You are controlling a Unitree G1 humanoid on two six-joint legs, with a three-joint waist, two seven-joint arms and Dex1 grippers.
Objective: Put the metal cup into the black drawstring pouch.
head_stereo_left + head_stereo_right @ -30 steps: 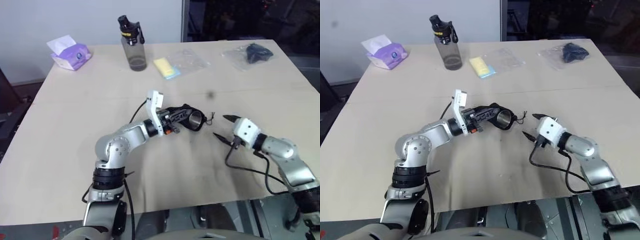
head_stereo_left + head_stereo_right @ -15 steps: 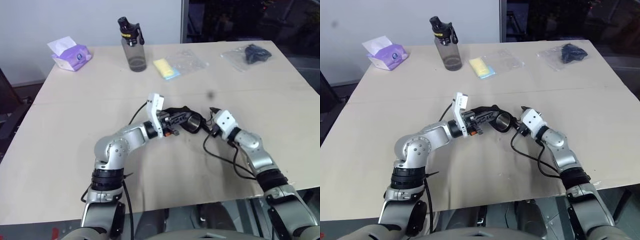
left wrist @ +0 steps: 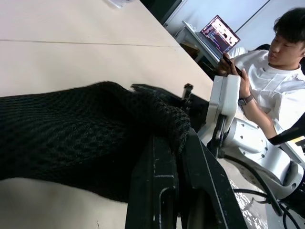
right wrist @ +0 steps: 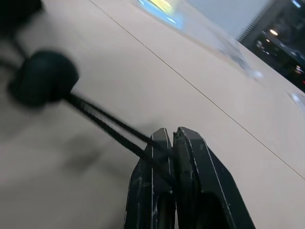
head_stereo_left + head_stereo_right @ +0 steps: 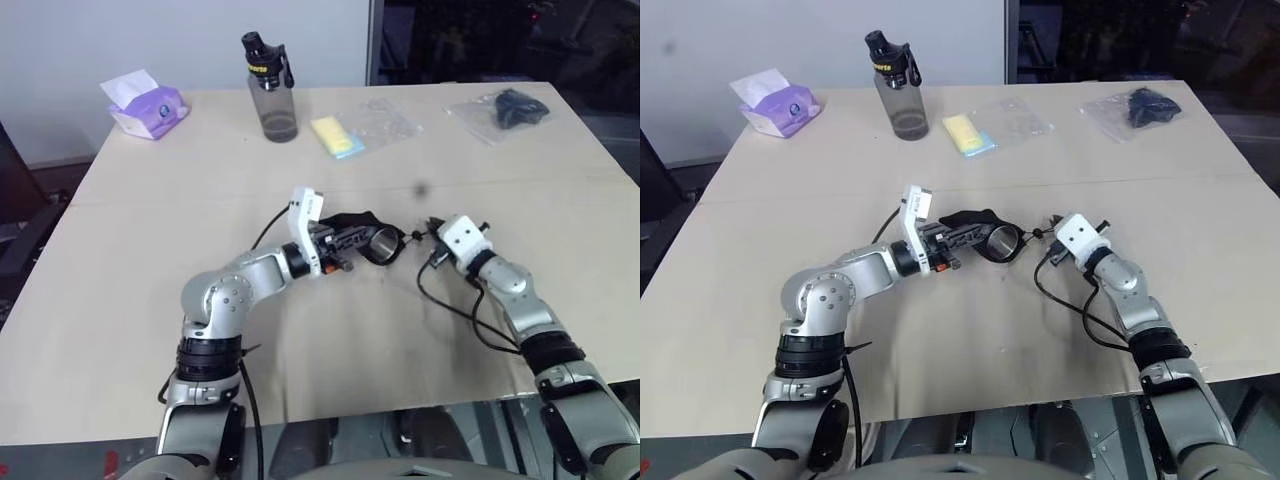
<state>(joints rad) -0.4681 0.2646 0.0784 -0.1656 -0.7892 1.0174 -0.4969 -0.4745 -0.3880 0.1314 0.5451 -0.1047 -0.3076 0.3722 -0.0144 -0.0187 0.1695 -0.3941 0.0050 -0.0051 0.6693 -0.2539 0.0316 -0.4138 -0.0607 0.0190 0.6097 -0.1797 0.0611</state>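
Observation:
The black drawstring pouch hangs just above mid-table with my left gripper shut on its fabric. At the pouch's mouth, which faces right, I see the shiny rim of the metal cup; the rest of the cup is hidden by the fabric. My right gripper sits just right of the mouth, shut on the pouch's thin cord. A round black cord stopper sits further along the cord. The right gripper's white housing also appears in the left wrist view.
At the table's far side stand a grey bottle with a black cap, a purple tissue pack, a yellow item in clear plastic and a dark item in plastic wrap. A seated person and a laptop are beyond the table.
My right gripper came in from the right toward the pouch's mouth and went from open to shut on the cord. The left gripper and pouch held still.

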